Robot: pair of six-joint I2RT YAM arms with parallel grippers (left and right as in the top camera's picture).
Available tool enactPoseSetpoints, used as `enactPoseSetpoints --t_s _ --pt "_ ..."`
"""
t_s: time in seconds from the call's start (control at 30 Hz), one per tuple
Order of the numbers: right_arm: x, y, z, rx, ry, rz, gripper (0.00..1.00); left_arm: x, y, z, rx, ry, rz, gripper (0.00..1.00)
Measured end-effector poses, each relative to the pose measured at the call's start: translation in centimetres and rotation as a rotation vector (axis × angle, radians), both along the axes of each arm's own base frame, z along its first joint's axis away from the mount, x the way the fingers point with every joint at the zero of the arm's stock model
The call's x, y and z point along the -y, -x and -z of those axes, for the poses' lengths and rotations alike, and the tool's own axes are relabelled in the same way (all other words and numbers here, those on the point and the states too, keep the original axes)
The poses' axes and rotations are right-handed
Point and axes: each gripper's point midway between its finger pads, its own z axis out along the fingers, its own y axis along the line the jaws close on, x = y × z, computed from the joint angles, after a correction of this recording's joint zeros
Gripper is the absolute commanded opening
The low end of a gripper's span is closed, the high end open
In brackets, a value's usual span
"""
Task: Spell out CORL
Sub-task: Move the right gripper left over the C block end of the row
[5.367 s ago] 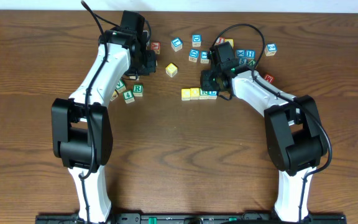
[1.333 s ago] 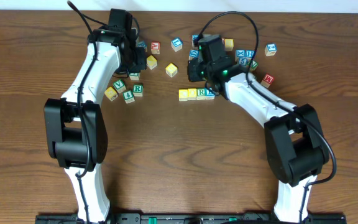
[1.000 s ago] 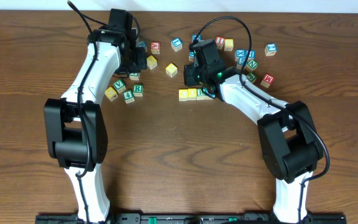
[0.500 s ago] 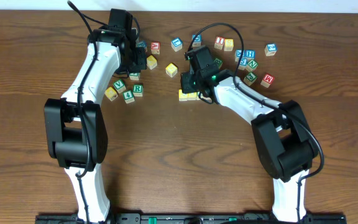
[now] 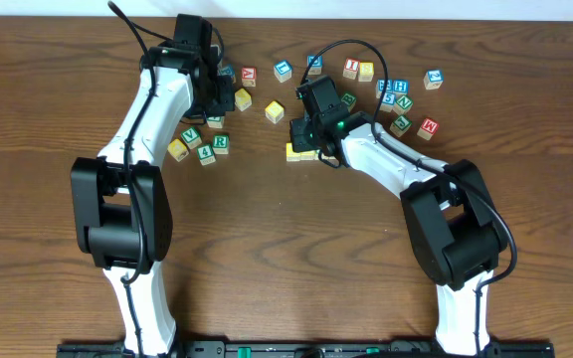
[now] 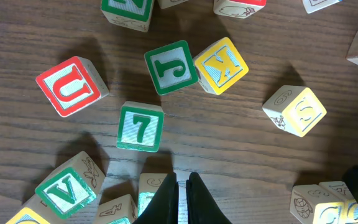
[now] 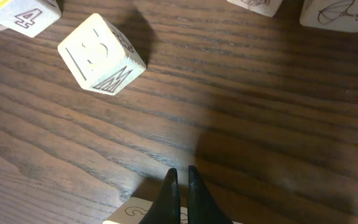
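The CORL row (image 5: 294,152) lies near the middle of the worktop (image 5: 286,249). It is mostly hidden under the right hand (image 7: 180,183), and from overhead only its yellow end cube and the near edges of the next cubes show, at 7 o'clock of the hand. I cannot read the other letters now. In the right wrist view a pale cube (image 7: 135,213) lies just beside the fingertips, but I cannot tell which one it is.

Both hands have their fingers drawn close together with nothing between them. The left hand (image 6: 182,186) hangs over the loose pile at 10 o'clock of the row, above a green 7 (image 6: 140,127), a red U (image 6: 72,86), a green J (image 6: 171,66) and a yellow K (image 6: 221,65).

I judge that these cubes are light, stiff and not fragile. They are small blocks of pale wood with softly rounded edges. The top faces have a coloured frame and a letter, and the side faces have thin line drawings. The painted faces look smooth, so a cube may slip or turn if it is pinched near a corner.

The best hold is from above, on two opposite flat sides. Inside the row the neighbours seem to touch, so probably only the 12 and 6 o'clock faces are free. A push with closed fingers should slide a cube easily over the dark, fine-grained worktop. An off-centre push would likely rotate it.
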Motion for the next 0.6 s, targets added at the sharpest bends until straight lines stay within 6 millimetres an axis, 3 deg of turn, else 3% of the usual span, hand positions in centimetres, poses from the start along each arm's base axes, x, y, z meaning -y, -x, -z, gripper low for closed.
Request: enactPoseSetpoints --t_s 0.6 --pt "0.27 0.48 0.35 -0.024 0.011 0.003 0.01 -0.01 0.06 0.02 -0.003 0.000 0.000 0.07"
